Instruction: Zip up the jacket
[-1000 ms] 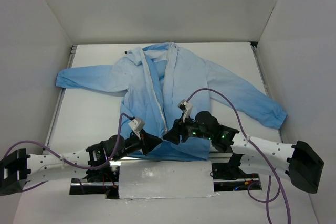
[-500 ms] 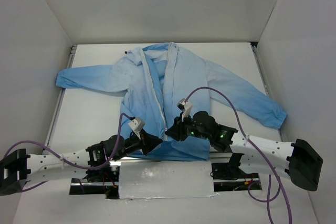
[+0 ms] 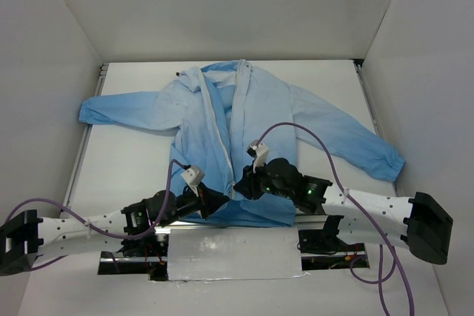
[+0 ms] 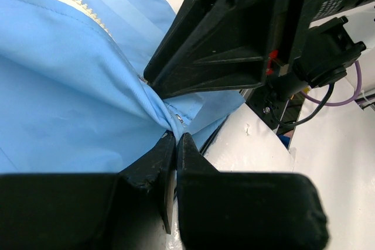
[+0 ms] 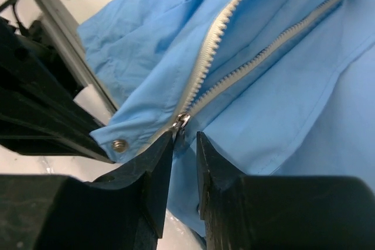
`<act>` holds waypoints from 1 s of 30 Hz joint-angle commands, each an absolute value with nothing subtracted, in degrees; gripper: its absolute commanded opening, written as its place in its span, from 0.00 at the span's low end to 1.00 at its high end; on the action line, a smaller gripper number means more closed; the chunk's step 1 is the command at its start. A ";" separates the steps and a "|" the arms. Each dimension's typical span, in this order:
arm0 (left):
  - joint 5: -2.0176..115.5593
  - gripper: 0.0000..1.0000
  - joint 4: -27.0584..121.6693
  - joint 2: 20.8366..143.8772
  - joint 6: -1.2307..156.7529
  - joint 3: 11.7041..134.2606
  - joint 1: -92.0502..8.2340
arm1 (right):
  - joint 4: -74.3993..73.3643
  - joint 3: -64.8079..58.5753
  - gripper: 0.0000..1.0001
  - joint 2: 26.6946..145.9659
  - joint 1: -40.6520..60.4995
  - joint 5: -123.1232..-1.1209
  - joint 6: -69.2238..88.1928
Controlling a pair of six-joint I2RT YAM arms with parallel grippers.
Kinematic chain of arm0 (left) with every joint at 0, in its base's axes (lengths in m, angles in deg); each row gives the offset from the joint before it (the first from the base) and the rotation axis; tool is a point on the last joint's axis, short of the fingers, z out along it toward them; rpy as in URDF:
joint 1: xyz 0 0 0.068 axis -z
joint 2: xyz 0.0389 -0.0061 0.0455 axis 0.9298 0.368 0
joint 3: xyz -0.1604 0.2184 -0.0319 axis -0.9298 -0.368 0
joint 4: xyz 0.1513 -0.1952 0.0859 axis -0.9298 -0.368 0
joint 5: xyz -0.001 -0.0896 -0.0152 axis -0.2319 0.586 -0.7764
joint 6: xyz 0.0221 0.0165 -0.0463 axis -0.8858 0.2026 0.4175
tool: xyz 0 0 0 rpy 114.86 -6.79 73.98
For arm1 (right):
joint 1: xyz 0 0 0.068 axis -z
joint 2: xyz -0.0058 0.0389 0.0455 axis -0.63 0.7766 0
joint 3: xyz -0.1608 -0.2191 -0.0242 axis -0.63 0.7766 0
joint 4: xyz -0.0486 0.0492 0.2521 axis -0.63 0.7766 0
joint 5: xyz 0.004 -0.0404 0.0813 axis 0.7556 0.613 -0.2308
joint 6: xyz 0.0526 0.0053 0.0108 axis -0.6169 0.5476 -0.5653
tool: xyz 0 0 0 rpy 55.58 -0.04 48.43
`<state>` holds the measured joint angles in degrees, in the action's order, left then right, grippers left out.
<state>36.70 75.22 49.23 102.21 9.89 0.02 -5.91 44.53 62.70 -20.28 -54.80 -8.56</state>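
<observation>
White table top [image 3: 126, 168] is covered by the blue jacket [image 3: 200, 116], laid flat with sleeves spread, while its bottom hem [image 4: 153, 105] is pinched by the left gripper [image 4: 175, 137] and its zipper pull [image 5: 182, 120] is between the right gripper's open fingers.

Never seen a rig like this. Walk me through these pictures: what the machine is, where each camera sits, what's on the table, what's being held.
It is two robot arms bolted at the table's near edge, the left arm and the right arm, each ending in a two-finger gripper. The top view looks down from above and behind them. The other two pictures come from cameras on the wrists, so each shows its own black fingers up close. On the white table lies a light-blue jacket, spread out, its front mostly unzipped. The left gripper is shut on the jacket's bottom edge. The right gripper has its fingertips either side of the zipper slider, at the bottom of the white zipper; it does not pinch it yet.
</observation>
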 commanded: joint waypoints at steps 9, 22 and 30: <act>37.52 0.00 78.86 48.61 101.16 11.27 0.32 | -4.71 42.45 0.25 64.40 -21.07 -50.61 -8.31; 37.87 0.00 78.69 49.23 100.99 11.53 0.32 | -6.92 43.43 0.24 61.76 -20.98 -57.11 -3.04; 38.75 0.00 79.22 50.90 100.64 12.15 0.32 | -5.86 42.20 0.10 62.38 -20.98 -57.30 -0.84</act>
<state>37.35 75.31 50.61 102.15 9.92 0.04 -4.86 44.33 63.09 -20.70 -56.92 -2.81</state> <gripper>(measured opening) 0.137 0.117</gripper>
